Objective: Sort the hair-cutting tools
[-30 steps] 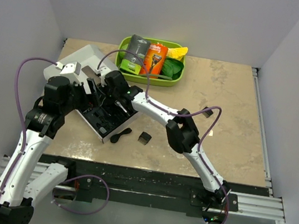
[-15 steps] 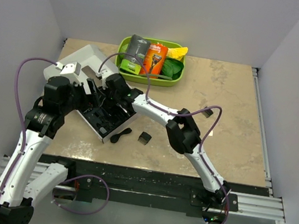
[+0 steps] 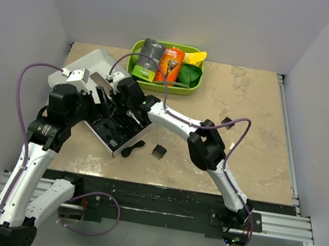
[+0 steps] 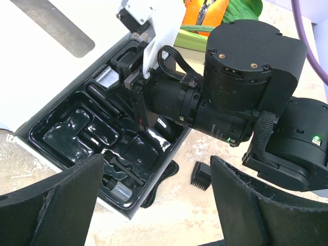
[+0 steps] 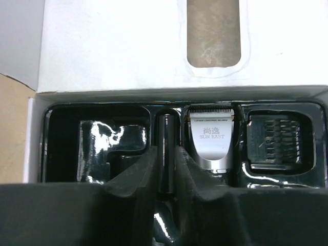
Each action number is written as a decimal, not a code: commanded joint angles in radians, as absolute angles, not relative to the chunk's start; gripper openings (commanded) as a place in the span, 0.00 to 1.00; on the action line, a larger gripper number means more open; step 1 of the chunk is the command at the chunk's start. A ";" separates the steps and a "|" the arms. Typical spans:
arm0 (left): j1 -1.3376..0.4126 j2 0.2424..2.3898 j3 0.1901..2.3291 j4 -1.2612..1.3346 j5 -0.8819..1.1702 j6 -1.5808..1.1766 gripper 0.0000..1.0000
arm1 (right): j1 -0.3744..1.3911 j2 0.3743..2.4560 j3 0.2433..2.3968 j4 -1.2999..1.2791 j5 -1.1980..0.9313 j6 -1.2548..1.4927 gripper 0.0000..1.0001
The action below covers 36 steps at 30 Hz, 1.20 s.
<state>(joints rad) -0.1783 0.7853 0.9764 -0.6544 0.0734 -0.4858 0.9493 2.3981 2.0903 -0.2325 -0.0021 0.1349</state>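
The open white box (image 3: 92, 66) holds a black tray (image 3: 111, 128). The clipper's silver blade head (image 5: 211, 138) lies in a tray slot, and its body is hidden under my right finger. A small black guide comb (image 3: 159, 152) and a small black curved piece (image 3: 132, 149) lie on the table beside the tray; the left wrist view also shows the comb (image 4: 202, 176) and the curved piece (image 4: 164, 179). My right gripper (image 5: 165, 151) is down in the tray, jaws closed narrowly on a slim black rod (image 5: 165, 128) left of the blade. My left gripper (image 4: 156, 169) is wide open above the tray's near edge.
A green bin (image 3: 157, 86) at the back holds an orange razor package (image 3: 171, 64) and a grey-and-green one (image 3: 147, 58). Another comb (image 5: 279, 138) sits in the tray's right compartment. Both arms crowd over the tray, with the right arm (image 3: 204, 146) stretched across the table.
My right wrist has risen slightly over the tray. The left arm, the comb and the curved piece have not moved.
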 commanded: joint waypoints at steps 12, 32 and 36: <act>-0.183 0.772 1.012 -0.646 0.064 -0.462 0.88 | 0.960 2.401 2.171 -0.219 0.021 0.133 0.00; -0.186 0.765 0.992 -0.640 0.061 -0.460 0.89 | 0.963 2.450 2.111 -0.209 0.014 0.141 0.00; -0.186 0.765 0.996 -0.638 0.060 -0.460 0.89 | 0.963 2.445 2.117 -0.210 0.014 0.140 0.00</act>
<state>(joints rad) -0.1795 0.7757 0.9764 -0.6548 0.0654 -0.4778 0.9565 2.4542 2.1185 -0.2222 0.0101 0.1379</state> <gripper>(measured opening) 0.884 0.007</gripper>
